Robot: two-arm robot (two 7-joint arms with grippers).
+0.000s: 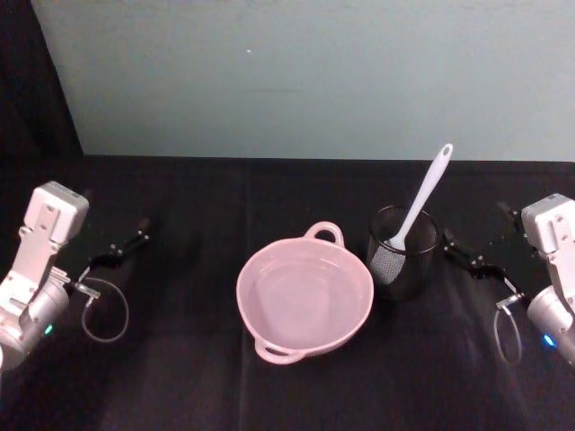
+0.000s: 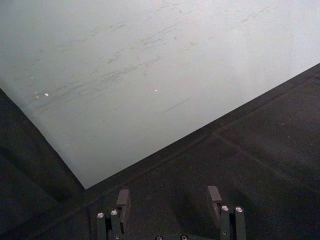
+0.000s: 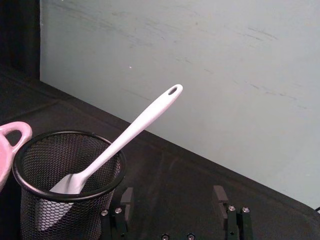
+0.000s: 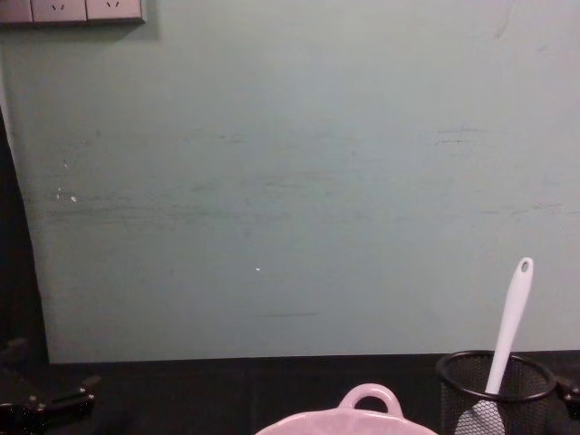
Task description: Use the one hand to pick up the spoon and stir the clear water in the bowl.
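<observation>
The spoon (image 1: 420,199) stands head-down in the mesh cup (image 1: 420,274), right of centre in the head view, just right of the bowl (image 1: 247,285). The right gripper (image 3: 172,199) sits at the right edge, fingers apart. It should probably pinch the upper handle and lift straight clear of the rim. The left gripper (image 2: 168,199), fingers also spread, is parked far left.

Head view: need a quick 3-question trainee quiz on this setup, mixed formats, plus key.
1. True or false: the pink bowl sits on the robot's left of the mesh cup.
2. The spoon has its head: A) in the mesh cup B) in the bowl C) in a glass jar.
3. Fill in: the left gripper and right gripper both have fingers ___.
Key: 1 true; 2 A; 3 open.
</observation>
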